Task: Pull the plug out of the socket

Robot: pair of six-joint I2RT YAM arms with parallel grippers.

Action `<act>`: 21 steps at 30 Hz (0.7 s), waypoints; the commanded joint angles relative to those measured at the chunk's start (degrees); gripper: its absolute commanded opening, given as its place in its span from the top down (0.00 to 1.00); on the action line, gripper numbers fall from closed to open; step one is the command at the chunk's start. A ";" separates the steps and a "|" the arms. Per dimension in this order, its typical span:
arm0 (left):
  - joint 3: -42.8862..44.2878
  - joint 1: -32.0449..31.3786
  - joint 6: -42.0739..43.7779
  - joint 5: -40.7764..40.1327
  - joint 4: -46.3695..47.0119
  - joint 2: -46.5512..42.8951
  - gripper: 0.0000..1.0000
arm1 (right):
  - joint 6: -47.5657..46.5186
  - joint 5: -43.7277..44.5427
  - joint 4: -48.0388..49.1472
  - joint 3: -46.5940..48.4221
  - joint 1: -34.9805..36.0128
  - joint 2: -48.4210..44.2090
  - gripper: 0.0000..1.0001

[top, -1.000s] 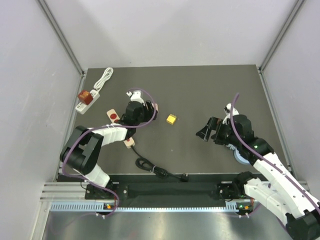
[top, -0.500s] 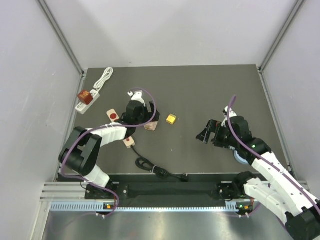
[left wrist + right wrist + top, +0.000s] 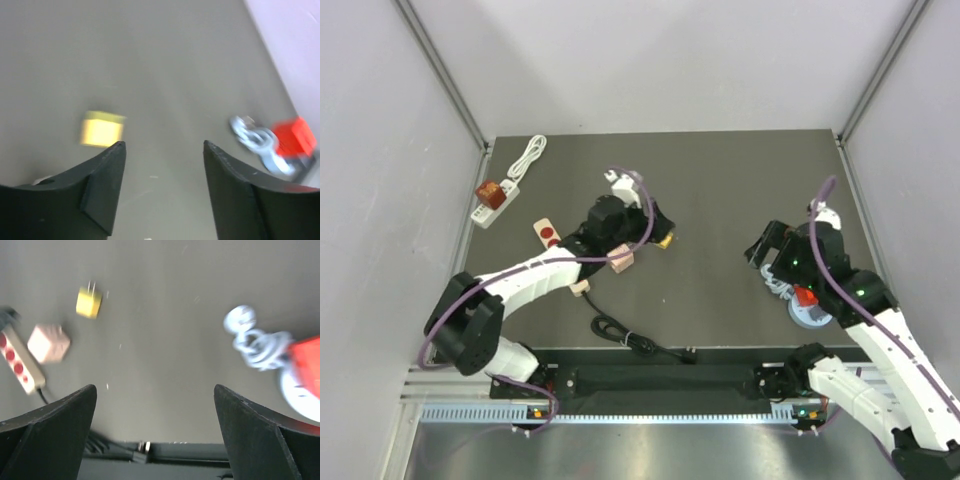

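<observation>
both pincers gape wide and empty: the left gripper (image 3: 163, 146) mid-worktop by a loose yellow plug (image 3: 101, 130), the right gripper (image 3: 155, 388) nearer the right edge. one plug that looks seated is the red plug (image 3: 492, 194) on the white strip (image 3: 481, 213) by the far-left corner. it is probably light, rigid and slick, so pinch its flat sides and brace the strip.

So the left gripper (image 3: 658, 228) has let go of the pink block (image 3: 621, 260), which now lies on the table a bit nearer the arm bases. The gripper swung right, up next to the yellow plug (image 3: 666, 240). The right gripper (image 3: 767, 243) backed off to the right and further from the bases, uncovering a red plug (image 3: 806, 296).
</observation>
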 commanded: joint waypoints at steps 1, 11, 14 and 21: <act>4.40 -7.67 -1.44 5.65 5.02 6.72 0.36 | 0.82 13.08 -11.10 9.00 -0.52 -0.17 0.00; 27.24 -25.09 3.57 4.69 6.09 32.92 0.22 | -4.63 28.65 -27.46 27.72 -0.51 3.88 0.00; 36.01 -27.47 5.42 4.33 2.75 39.70 0.19 | -5.41 28.48 -28.17 28.88 -0.52 3.44 0.00; 44.30 -29.76 5.16 2.24 0.29 47.53 0.20 | -6.82 27.34 -29.22 28.53 -0.52 1.51 0.00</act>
